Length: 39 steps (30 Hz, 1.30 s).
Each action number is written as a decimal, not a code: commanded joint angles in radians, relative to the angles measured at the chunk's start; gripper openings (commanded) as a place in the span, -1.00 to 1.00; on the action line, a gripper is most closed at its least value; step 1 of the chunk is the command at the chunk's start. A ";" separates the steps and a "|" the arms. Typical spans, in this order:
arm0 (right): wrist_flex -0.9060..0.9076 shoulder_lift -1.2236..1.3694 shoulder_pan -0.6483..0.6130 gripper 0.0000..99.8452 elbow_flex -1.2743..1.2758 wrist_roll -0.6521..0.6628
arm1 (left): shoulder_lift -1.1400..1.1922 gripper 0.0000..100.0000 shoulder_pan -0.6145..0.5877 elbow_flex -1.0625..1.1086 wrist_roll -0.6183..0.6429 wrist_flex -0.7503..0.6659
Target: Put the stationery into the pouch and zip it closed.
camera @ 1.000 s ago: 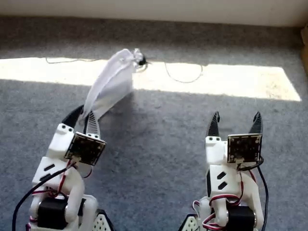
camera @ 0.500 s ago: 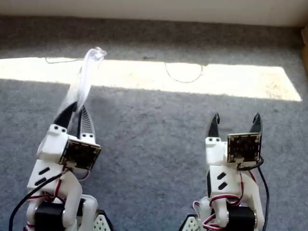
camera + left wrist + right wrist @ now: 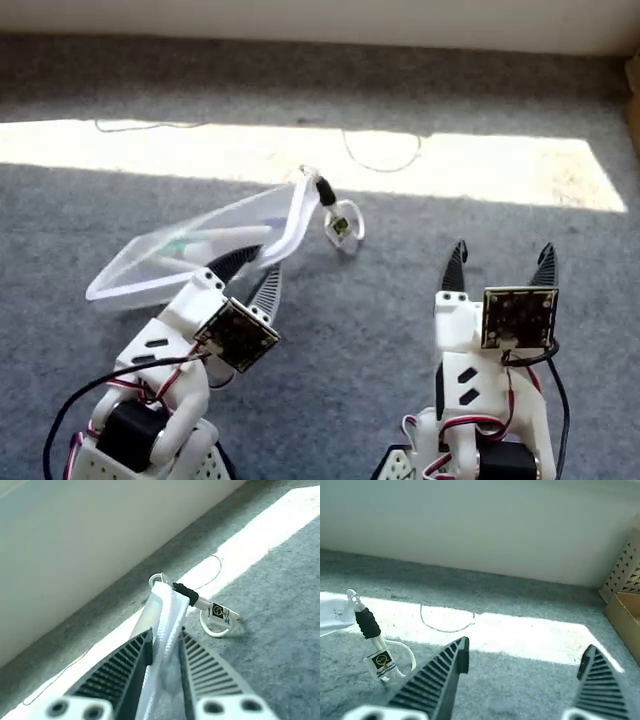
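The left gripper (image 3: pixel 248 275) is clamped on the woven zip edge of the clear, floppy plastic pouch (image 3: pixel 180 255), which fans out beyond its fingertips. Something green shows inside. The corded zip pull (image 3: pixel 322 190) dangles at the far end, so zipping looks nearly finished. The right gripper (image 3: pixel 500 257) gapes empty, well apart from the pouch.

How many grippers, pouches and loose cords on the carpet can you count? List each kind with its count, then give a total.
Grippers: 2, the left gripper and the right gripper
Pouches: 1, the pouch
Loose cords: 2, the thin cord at the back left and the curved one at the back middle
Total: 5
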 commanded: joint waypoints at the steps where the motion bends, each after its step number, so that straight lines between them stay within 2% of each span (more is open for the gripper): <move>1: 0.002 0.001 0.018 -0.35 -0.056 0.014 | -0.013 -0.67 0.056 -0.035 0.081 -0.023; 11: -0.002 0.001 0.012 -0.35 -0.056 0.014 | -0.013 -0.64 0.079 -0.148 0.086 -0.017; 15: -0.002 0.001 0.012 -0.35 -0.056 0.014 | -0.013 -0.64 0.077 -0.186 0.086 0.035; 21: -0.002 0.001 0.012 -0.35 -0.062 0.011 | -0.013 -0.87 0.070 -0.259 0.080 0.074; 25: 0.001 0.001 0.012 -0.52 -0.064 0.014 | -0.013 -0.99 -0.024 -0.269 0.080 0.066; 29: -0.016 0.001 0.010 -0.71 -0.065 0.014 | -0.016 -0.99 -0.133 -0.278 0.083 0.071; 39: -0.045 -0.001 -0.047 -0.91 -0.065 0.015 | -0.016 -0.99 -0.352 -0.272 0.086 0.074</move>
